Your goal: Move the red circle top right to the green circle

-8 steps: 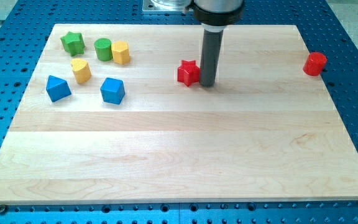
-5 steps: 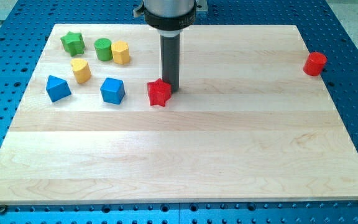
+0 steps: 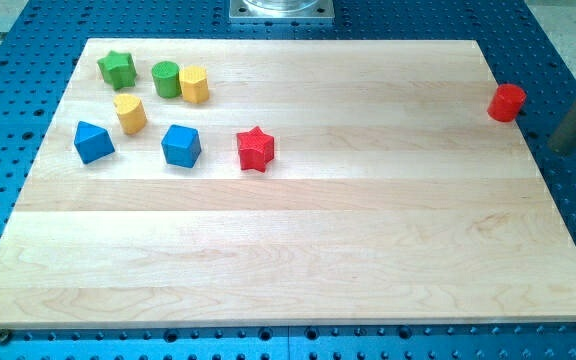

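While my tip (image 3: 562, 148) hangs off the counter (image 3: 298, 250), without fingers, the red circle (image 3: 506, 103) sits just left, green circle (image 3: 166, 78) far left.

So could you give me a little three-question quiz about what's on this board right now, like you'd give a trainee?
1. True or false: my tip is touching the red circle.
2. Which block lies nearest the green circle?
A. blue cube
B. yellow block
C. red star
3. Fill in: the red circle sits at the view's ____ edge of the wooden board.

Key
1. False. The tip is off the board, right of and below the red circle, with a gap between them.
2. B. The yellow block sits right beside it.
3. Right, near the top corner.
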`<action>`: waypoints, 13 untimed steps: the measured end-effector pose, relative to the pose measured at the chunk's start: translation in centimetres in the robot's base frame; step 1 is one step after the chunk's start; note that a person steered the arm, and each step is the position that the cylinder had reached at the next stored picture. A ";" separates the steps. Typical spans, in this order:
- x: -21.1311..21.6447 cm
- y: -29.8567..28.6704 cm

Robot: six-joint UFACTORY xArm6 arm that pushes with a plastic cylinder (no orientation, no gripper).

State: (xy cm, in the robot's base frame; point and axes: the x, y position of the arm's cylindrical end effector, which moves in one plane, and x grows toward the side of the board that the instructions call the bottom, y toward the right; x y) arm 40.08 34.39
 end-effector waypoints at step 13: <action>-11.3 -25.1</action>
State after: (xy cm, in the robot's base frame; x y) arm 28.82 9.29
